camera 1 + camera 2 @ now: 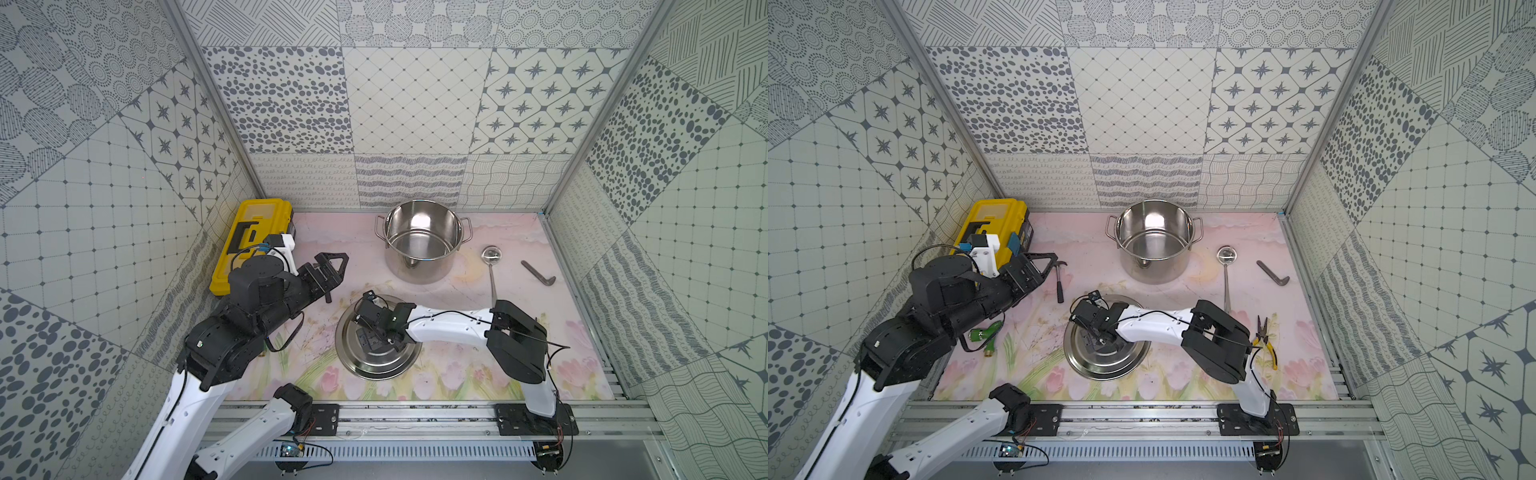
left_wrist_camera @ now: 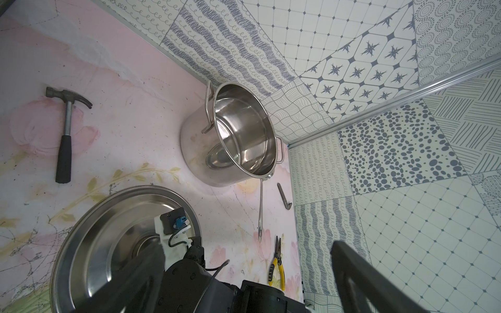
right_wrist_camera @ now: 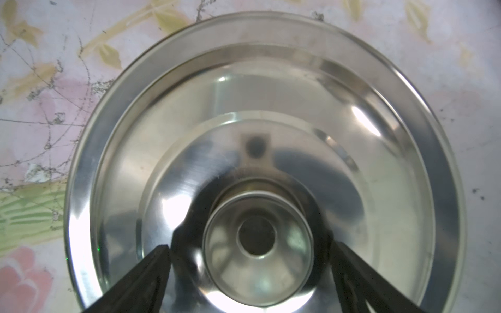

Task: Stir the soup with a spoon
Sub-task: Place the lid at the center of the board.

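Floral mat (image 1: 353,232): ladle (image 1: 493,274) lies well apart from right pincer (image 3: 248,246), gaping astride lid knob (image 3: 287,244).

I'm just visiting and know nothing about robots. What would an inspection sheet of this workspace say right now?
Surface: pink flowery mat, scuffed, no spills seen.
Job's things: pot upright, uncovered, looks empty; ladle lies beside it, untouched.
Clutter: lid flat on mat; hammer, pliers, toolbox, bent metal key, green fitting.
Claws: left claw open, empty; right claw open, either side of the lid's knob.
Cables: black cable loops off the right arm.
Surroundings: patterned walls on three sides.
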